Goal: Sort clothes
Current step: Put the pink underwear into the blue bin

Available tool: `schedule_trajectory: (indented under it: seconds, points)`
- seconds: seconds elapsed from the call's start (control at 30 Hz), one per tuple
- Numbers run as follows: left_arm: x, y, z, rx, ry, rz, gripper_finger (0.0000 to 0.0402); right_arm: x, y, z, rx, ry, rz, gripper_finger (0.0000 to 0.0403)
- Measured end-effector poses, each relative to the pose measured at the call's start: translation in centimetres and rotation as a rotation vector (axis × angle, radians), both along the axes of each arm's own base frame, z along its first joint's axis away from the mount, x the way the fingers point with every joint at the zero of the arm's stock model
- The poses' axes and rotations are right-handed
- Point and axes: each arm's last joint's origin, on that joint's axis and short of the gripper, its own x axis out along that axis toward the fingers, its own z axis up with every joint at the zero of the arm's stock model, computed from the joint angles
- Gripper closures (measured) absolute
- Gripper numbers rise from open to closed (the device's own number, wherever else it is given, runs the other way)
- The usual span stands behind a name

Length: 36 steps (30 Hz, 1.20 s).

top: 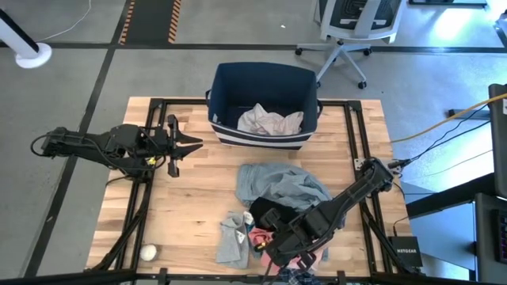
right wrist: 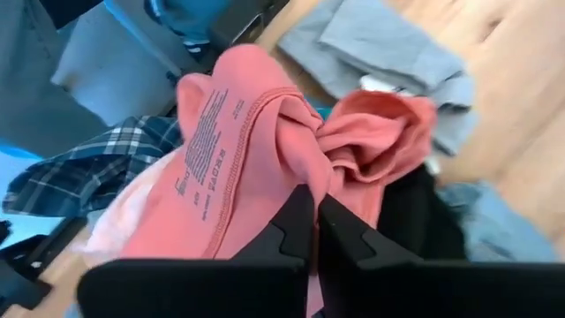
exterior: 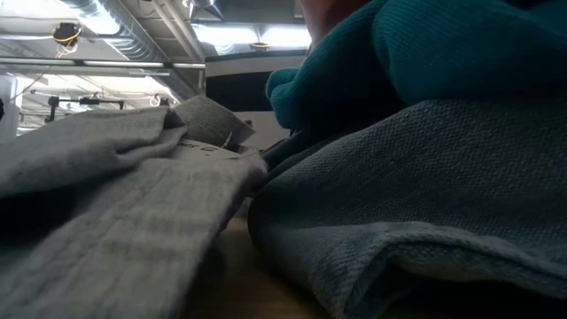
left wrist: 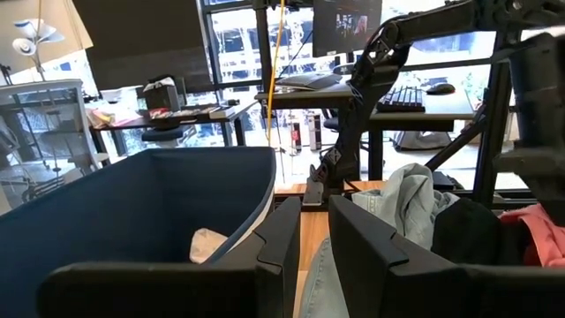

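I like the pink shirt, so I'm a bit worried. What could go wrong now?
The right claw pinches only a fold of the pink garment, so it might slip out when lifted. The pink cloth lies tangled with the black garment and the plaid garment, so those might get dragged along. The pile sits at the table's near edge, so something might fall off. The left claw waits beside the navy bin.

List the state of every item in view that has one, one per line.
Navy bin: upright, open, holding a white garment.
Pink garment: bunched, pinched by the right claw.
Denim garment: crumpled on the table.
Light grey garment: lying flat.
Left claw: near the bin, empty.
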Motion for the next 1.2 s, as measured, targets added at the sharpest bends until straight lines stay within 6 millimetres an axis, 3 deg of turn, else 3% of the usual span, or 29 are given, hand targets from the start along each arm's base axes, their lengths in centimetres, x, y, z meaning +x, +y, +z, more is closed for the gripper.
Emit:
schedule_trajectory:
  seconds: [0.23,0.63,0.93,1.2]
  points:
    - [0.0,0.0,0.0,0.000,0.000,0.000,0.0343,-0.8,-1.7,2.9,-0.067,-0.145,-0.031,0.0378]
    - [0.0,0.0,0.0,0.000,0.000,0.000,0.0343,-1.8,-6.5,8.6,-0.190,-0.456,-0.196,0.0387]
    - [0.0,0.0,0.0,0.000,0.000,0.000,0.0343,-2.1,-11.4,11.1,-0.501,-0.610,-0.410,0.0380]
    - [0.0,0.0,-0.1,0.013,0.008,0.000,0.0343,-1.9,-15.4,12.3,-0.782,-0.626,-0.520,0.0380]
